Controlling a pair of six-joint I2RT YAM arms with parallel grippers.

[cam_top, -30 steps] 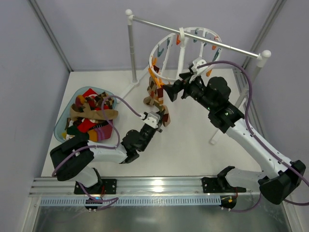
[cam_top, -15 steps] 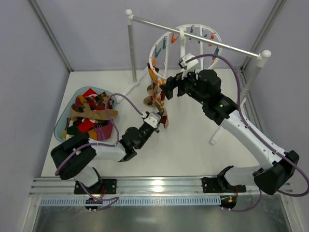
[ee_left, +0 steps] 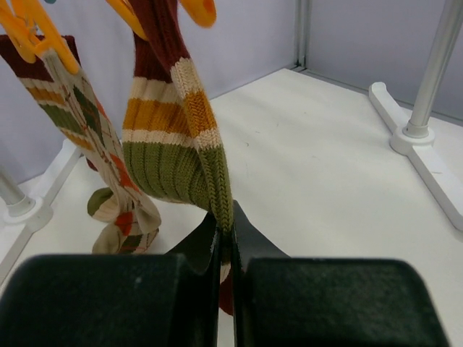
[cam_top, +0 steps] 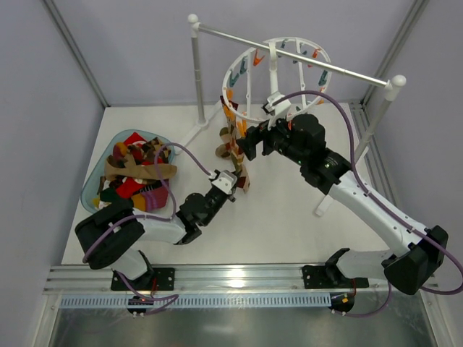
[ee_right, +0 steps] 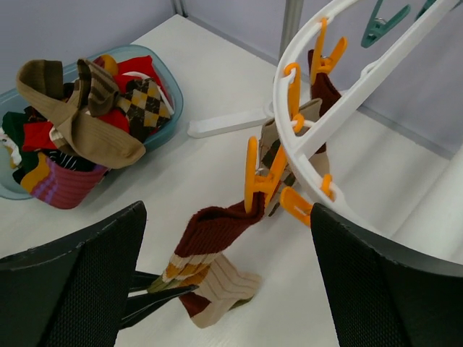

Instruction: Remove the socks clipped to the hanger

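The white ring hanger point(cam_top: 226, 90) hangs from the rail and shows in the right wrist view point(ee_right: 283, 137). A maroon, orange and green striped sock point(ee_right: 210, 230) is held at its top by an orange clip point(ee_right: 262, 181) on the rim. My left gripper point(ee_left: 226, 230) is shut on this sock's point(ee_left: 170, 144) lower edge, well above the table point(cam_top: 233, 181). A tan argyle sock point(ee_left: 79, 123) hangs clipped beside it. My right gripper point(ee_right: 228, 210) is open, its jaws wide on either side of the orange clip, just above the striped sock point(cam_top: 244, 141).
A teal basket point(cam_top: 90, 189) full of loose socks sits at the left, also in the right wrist view point(ee_right: 172, 90). The white rail stand point(cam_top: 289, 54) with ball-topped posts point(cam_top: 396, 83) spans the back; its feet rest on the table point(ee_left: 427, 155).
My right arm has swung left and lower toward the hanger's near-left rim. The hanger has turned slightly. My left gripper has stayed shut on the striped sock, shifting slightly down-left.
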